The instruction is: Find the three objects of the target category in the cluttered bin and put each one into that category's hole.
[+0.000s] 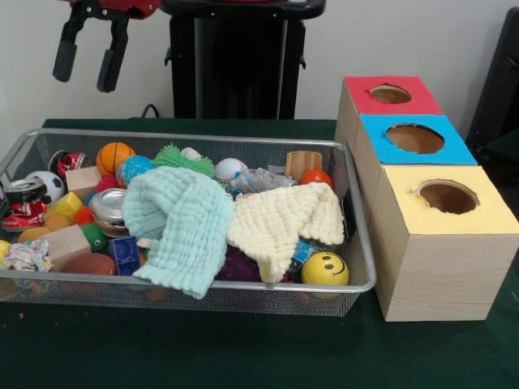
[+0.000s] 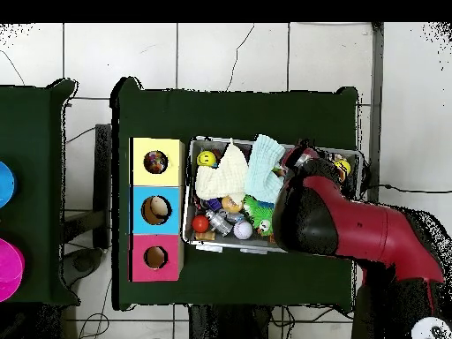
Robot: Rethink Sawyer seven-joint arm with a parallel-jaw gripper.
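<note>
The wire mesh bin sits on the green table, full of toys. One dotted fabric piece lies at its front left corner; I see no other such pieces. A mint-green cloth and a cream cloth cover the middle. My gripper hangs open and empty, high above the bin's far left end. The round hole in the yellow-topped box is right of the bin. In the overhead view the arm covers the bin's right part and hides the gripper; something mottled shows in the yellow hole.
Blue-topped and red-topped boxes stand behind the yellow one. The bin holds balls, wooden blocks, a tin can, a smiley ball and a green spiky toy. The black pedestal stands behind the bin.
</note>
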